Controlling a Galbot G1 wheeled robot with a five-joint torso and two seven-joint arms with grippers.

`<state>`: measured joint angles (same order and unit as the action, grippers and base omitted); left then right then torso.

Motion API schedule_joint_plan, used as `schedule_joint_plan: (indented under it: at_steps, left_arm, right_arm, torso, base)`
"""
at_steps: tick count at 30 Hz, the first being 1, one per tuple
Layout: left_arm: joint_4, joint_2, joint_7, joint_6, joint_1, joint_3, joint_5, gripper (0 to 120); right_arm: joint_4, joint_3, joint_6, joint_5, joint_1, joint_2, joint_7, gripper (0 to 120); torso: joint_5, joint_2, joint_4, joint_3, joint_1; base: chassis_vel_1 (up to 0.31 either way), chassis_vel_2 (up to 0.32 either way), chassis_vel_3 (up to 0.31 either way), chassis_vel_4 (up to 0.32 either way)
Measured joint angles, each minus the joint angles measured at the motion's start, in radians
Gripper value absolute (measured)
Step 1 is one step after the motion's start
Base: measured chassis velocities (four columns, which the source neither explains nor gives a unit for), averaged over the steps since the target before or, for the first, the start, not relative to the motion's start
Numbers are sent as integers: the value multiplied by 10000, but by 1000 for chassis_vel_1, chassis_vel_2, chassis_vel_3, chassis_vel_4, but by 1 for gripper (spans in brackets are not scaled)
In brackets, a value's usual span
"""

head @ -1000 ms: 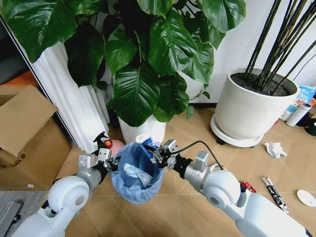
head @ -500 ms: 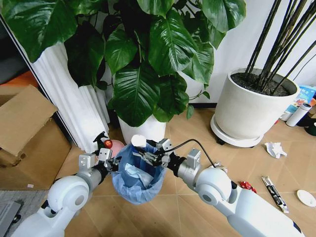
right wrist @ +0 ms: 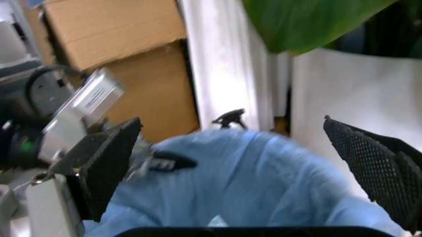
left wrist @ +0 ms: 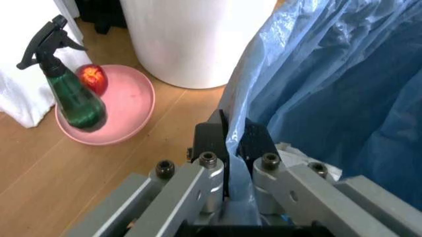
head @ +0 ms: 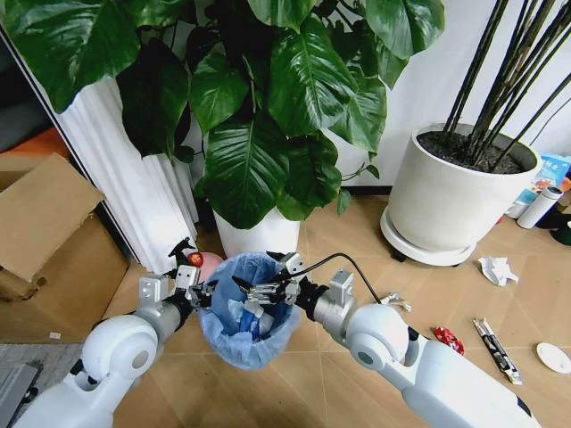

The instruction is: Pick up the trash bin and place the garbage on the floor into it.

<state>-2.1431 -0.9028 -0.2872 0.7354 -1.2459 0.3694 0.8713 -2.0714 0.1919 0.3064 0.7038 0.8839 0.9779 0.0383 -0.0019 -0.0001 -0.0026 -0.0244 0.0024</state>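
Trouble, as I judged it, lay in the grip: the trash bin (head: 247, 312) stood on the floor (head: 357, 236), its crinkled light-blue liner pinched at the rim in the clenched left claw (left wrist: 232, 143), so the bag could slip or tear. The right claw (head: 259, 289) hovered spread over the bin's mouth, empty; a careless move might knock the bin. White wads lay inside it. More garbage, a crumpled paper (head: 496, 269) among it, lay well apart to the right.
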Motion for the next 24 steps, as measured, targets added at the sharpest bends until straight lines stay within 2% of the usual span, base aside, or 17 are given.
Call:
schedule_joint_plan:
  at_steps: [4, 6, 7, 10, 11, 14, 16, 19, 24]
  left_arm:
    - [101, -41, 85, 0, -66, 64, -137, 0]
    - [202, -77, 181, 0, -135, 116, -252, 0]
    - [202, -77, 181, 0, -135, 116, -252, 0]
    - [220, -83, 262, 0, -166, 195, -305, 0]
    - [220, -83, 262, 0, -166, 195, -305, 0]
    - [220, -96, 276, 0, -173, 219, -335, 0]
    - [193, -131, 277, 0, -177, 220, -346, 0]
    - [143, -137, 282, 0, -192, 219, -365, 0]
    - [83, -109, 303, 0, -207, 226, -378, 0]
  right_arm:
    - [-63, -680, -73, -212, 253, 0, 373, 100]
    - [-199, -1644, -43, -216, 774, -259, 724, 100]
    - [-199, -1644, -43, -216, 774, -259, 724, 100]
    - [-204, -3057, 66, -321, 1670, -585, 1083, 100]
    - [-204, -3057, 66, -321, 1670, -585, 1083, 100]
    - [-70, -4385, 259, -342, 2746, -725, 1216, 100]
    - [354, -5135, 231, -384, 3519, -723, 1194, 100]
    - [1144, -5654, 141, -402, 4057, -633, 1138, 100]
    - [2403, -6072, 155, -376, 4374, -406, 1030, 100]
  torso:
    - [1, 0, 0, 0, 0]
    - [-2, 0, 1, 0, 0]
    - [-2, 0, 1, 0, 0]
    - [2, 0, -2, 1, 0]
    - [2, 0, -2, 1, 0]
    - [0, 1, -2, 1, 0]
    - [2, 0, -3, 1, -1]
    - [1, 1, -3, 2, -1]
    - [1, 0, 0, 1, -1]
  base:
    - [0, 0, 0, 0]
    - [0, 0, 0, 0]
    - [0, 0, 0, 0]
    - [0, 0, 0, 0]
    - [0, 0, 0, 0]
    - [0, 0, 0, 0]
    - [0, 0, 0, 0]
    - [0, 0, 0, 0]
    - [0, 0, 0, 0]
